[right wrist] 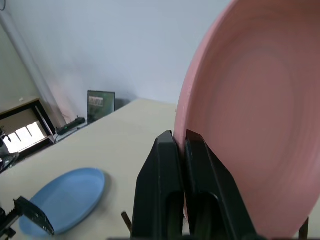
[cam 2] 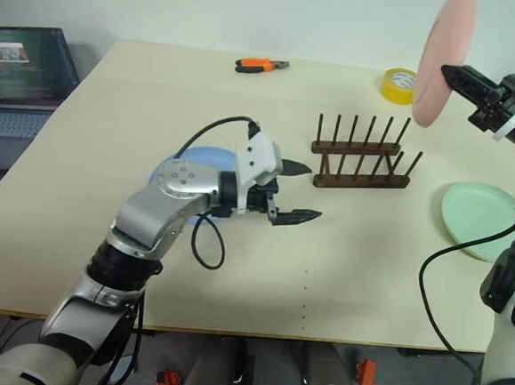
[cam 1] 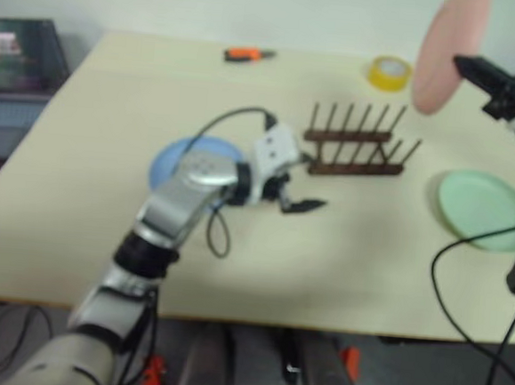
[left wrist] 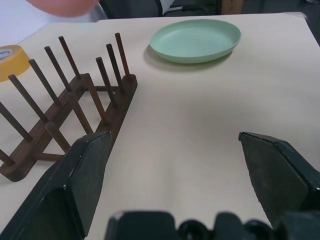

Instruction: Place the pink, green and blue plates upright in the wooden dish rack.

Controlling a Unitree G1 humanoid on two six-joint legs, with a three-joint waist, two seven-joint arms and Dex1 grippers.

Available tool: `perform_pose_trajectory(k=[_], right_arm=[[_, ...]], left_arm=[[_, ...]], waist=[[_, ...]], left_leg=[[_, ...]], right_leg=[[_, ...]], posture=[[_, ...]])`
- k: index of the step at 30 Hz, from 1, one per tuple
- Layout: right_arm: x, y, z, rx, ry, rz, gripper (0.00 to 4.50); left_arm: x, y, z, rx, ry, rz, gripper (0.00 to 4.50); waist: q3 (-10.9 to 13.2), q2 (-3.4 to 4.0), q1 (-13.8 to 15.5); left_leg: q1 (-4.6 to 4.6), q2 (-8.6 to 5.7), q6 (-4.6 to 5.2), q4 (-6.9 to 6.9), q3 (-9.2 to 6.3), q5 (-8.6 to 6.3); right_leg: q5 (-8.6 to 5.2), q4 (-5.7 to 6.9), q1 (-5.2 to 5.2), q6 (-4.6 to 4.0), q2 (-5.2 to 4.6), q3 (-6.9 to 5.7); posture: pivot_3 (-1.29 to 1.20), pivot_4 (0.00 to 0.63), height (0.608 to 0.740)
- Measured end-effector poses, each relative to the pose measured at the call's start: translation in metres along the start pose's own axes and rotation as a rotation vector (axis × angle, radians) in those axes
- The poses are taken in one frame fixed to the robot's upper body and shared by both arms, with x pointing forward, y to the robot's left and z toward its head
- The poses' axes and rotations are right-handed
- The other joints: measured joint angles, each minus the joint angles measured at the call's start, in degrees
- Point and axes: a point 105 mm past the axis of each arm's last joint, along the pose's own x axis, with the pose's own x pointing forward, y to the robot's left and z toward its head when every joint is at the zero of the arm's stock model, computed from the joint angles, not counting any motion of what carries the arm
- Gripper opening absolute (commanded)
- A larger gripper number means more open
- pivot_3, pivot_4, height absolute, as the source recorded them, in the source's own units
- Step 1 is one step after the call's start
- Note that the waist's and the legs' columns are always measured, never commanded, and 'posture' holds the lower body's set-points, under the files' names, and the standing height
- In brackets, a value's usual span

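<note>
My right gripper (cam 2: 447, 75) is shut on the rim of the pink plate (cam 2: 443, 57), which it holds upright in the air above and to the right of the wooden dish rack (cam 2: 361, 153). The rack stands with no plate in it. Flat on the table at the right lies the green plate (cam 2: 477, 218). The blue plate (cam 2: 197, 161) lies flat under my left forearm, partly hidden. My left gripper (cam 2: 297, 193) hovers open just left of the rack, its fingers pointing toward it.
A yellow tape roll (cam 2: 398, 84) sits behind the rack and orange pliers (cam 2: 260, 64) lie near the table's far edge. A laptop (cam 2: 22, 71) stands off the table to the left. A black cable (cam 2: 451, 288) hangs along my right arm.
</note>
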Motion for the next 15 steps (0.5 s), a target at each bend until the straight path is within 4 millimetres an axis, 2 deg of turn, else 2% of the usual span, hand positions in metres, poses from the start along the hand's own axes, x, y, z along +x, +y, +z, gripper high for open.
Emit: perform_pose_trajectory(k=[15], right_arm=[[0.001,-0.003,-0.0088,0.055,0.031,0.021,0.04]], left_arm=[[-0.002,-0.001,-0.0011,0.001,0.007,0.008,4.5]], waist=[[0.0,0.01,-0.02]], left_leg=[[0.15,-0.02,-0.01,0.09,0.11,0.01]], right_leg=[[-0.02,0.36,-0.03,-0.02,0.0,0.36]], posture=[[0.0,0.15,0.74]])
